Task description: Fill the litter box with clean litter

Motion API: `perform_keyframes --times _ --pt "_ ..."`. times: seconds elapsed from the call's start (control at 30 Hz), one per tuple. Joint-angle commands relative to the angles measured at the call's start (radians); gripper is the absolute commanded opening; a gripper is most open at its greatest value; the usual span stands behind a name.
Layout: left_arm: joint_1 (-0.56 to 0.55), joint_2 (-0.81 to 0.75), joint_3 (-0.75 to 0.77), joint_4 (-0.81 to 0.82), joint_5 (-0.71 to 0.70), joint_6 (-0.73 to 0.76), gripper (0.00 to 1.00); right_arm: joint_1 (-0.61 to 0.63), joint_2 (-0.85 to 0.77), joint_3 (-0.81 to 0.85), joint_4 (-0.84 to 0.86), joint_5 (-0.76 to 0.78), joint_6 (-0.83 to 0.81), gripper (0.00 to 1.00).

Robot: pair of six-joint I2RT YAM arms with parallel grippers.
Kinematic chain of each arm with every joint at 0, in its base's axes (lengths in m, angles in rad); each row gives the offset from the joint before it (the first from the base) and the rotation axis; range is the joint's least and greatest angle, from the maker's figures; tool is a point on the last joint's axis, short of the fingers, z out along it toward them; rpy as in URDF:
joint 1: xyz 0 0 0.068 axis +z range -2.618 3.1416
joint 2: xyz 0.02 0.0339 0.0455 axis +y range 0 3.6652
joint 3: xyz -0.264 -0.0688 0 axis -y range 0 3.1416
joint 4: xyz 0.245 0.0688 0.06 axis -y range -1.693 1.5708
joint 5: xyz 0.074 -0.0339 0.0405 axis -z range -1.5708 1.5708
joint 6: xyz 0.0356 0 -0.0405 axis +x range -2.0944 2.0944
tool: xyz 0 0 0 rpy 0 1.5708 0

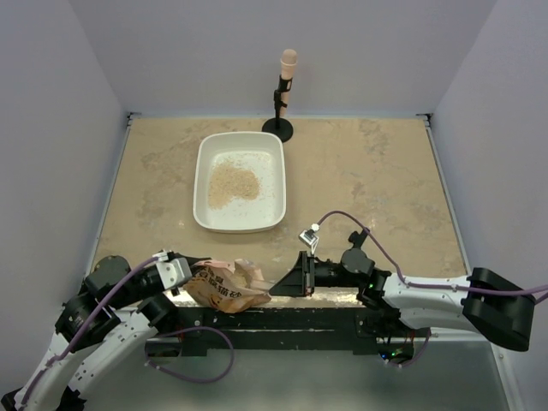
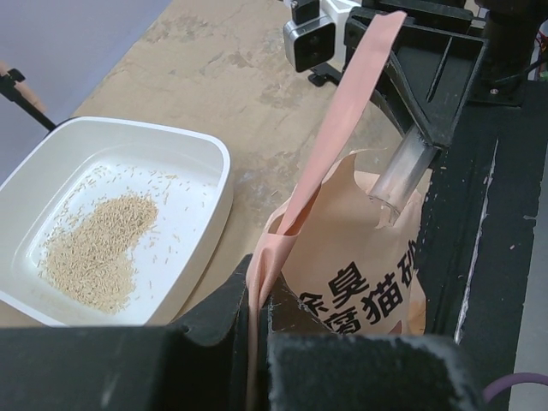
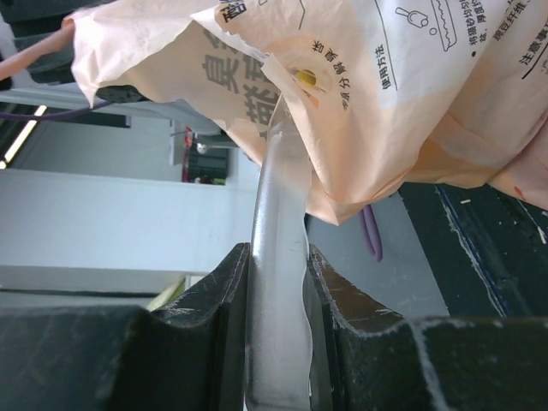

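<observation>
your litter box (image 1: 267, 193) is sitting on the table (image 1: 368, 180), left of centre toward the back and well apart from both arms. its long axis is running from near edge to back wall, open side facing up. the clean litter (image 1: 233, 184) is lying as a thin pile in its middle. your left gripper (image 2: 259, 330) is pinching the bag (image 1: 224, 289) edge, fingers nearly touching. your right gripper (image 3: 278, 265) is clamping the handle of a clear scoop in the bag, jaws partly apart.

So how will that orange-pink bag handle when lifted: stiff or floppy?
Likely floppy: the bag is crumpled and drapes between the left tool and right tool. Probably light, since it looks collapsed. Its thin pinched edge could tear or slip.
</observation>
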Motion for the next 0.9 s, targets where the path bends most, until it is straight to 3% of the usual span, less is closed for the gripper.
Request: perform_keyframes --times 0.0,0.33,0.87 --pt "-0.003 -0.023 0.082 0.203 -0.008 -0.029 0.0 -0.011 -0.046 -0.024 0.231 0.019 0.068 0.0" --pt "0.0 -0.016 0.092 0.2 -0.021 -0.035 0.0 -0.066 -0.229 -0.046 0.09 0.01 0.077 0.0" --pt "0.001 -0.049 0.074 0.218 -0.055 -0.049 0.0 -0.077 -0.591 -0.081 -0.32 0.018 0.083 0.0"
